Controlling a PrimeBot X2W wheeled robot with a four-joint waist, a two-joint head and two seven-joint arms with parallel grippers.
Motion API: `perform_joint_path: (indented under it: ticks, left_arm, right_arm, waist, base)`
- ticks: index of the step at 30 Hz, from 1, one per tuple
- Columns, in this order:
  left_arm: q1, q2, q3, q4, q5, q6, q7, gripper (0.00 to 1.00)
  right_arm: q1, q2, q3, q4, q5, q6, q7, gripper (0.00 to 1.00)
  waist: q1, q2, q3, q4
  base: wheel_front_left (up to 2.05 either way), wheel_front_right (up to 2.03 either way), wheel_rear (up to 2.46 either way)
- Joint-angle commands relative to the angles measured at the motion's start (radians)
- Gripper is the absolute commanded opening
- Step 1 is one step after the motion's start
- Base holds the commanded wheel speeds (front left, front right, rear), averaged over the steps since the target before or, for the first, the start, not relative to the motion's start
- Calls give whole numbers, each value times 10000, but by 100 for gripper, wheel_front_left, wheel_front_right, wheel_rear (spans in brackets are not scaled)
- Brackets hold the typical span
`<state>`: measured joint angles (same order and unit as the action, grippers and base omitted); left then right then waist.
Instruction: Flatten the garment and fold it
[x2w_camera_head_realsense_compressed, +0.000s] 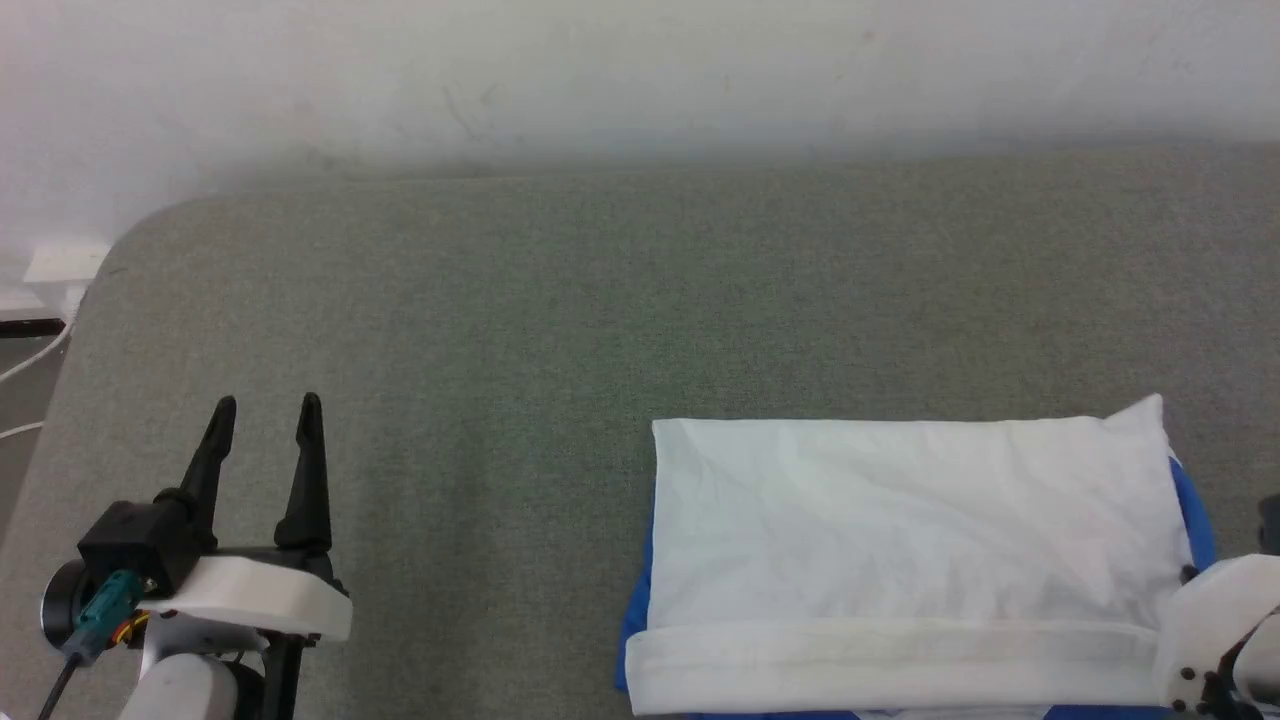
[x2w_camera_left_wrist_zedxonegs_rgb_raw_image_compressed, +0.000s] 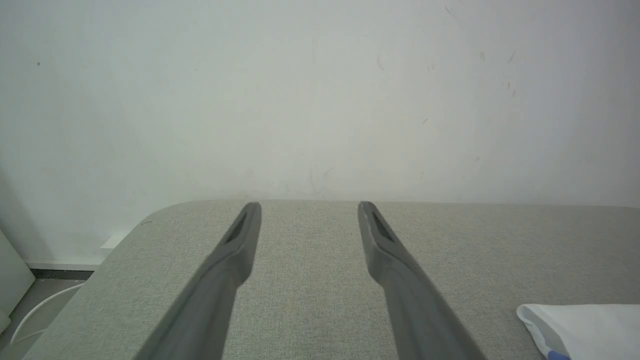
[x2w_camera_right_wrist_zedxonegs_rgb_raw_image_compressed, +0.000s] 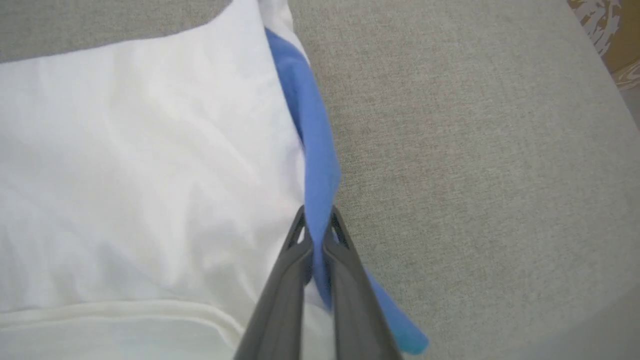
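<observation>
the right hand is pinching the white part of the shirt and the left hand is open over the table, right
No. The right hand is pinching the blue sleeve at the edge of the shirt, not the white part, as the right wrist view shows. The left hand is open over the table.

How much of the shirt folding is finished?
Mostly done, it looks: the soft white shirt with blue sleeves lies folded in a neat rectangle on the grey cloth table. In hand: the right tool is shut on a blue sleeve edge poking out at the side. The left tool hovers open over bare table. Left: probably tucking that blue bit in, maybe one more fold.
</observation>
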<state>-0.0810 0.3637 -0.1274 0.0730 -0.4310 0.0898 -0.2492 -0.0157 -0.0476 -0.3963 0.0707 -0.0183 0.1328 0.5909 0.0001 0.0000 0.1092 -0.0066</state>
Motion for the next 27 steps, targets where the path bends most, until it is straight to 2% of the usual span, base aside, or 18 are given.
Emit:
perform_joint_path:
  ticks: [1,7,11,14,19,27]
  left_arm:
    - [139,65,6,-39,-6,37,11,100]
    - [153,91,-81,-85,-14,36,54,100]
    - [109,83,-154,-80,-19,26,64,100]
    - [30,59,-214,-104,-20,31,78,100]
    - [-194,-14,-370,-26,-12,-49,70,100]
    - [-440,-102,-504,169,18,-112,19,100]
  right_arm:
    - [136,-26,226,-388,19,-21,74,0]
    - [723,-26,2009,-2507,875,-21,1182,0]
    - [817,-241,3855,-3887,1526,-21,2053,0]
    - [446,-529,5343,-4280,1735,-21,2371,0]
    - [-569,-616,7219,-3420,1824,-21,2395,0]
    - [-1856,-303,8786,-981,2195,-21,1933,0]
  waist:
    - [-1,0,9,-19]
    - [-1,0,-18,36]
    - [-1,0,-19,127]
    - [-1,0,52,225]
    - [-1,0,245,505]
    - [-1,0,519,863]
  base:
    - [0,0,0]
    - [0,0,0]
    - [0,0,0]
    - [0,0,0]
    - [0,0,0]
    - [0,0,0]
